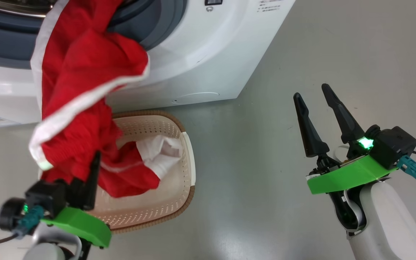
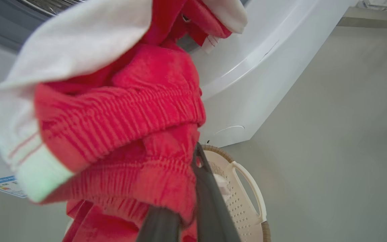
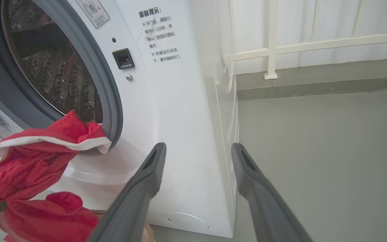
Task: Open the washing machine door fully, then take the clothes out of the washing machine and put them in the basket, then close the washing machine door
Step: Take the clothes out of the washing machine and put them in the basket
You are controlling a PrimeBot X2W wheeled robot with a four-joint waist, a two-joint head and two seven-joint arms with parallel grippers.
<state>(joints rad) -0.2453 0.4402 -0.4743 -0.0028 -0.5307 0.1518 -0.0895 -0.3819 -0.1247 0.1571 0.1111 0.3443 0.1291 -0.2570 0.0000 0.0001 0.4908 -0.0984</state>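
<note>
Red thin cloth with white trim, the clothes (image 1: pixel 81 72) look light, limp and easy to snag. One end trails from the drum mouth of the washing machine (image 1: pixel 200 47), and the rest hangs down into the basket (image 1: pixel 188 159) on the floor just in front. A bunched fold seems the surest hold, and the left gripper (image 1: pixel 94 164) is clamped on one. The right gripper (image 1: pixel 311 92) hangs well apart, jaws spread, empty.

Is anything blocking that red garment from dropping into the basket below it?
Nothing visible blocks it. The clothes hang from the left claw over the open basket, their lower end already inside. Their upper end trails from the washing machine opening, so that part must come free first.
</note>
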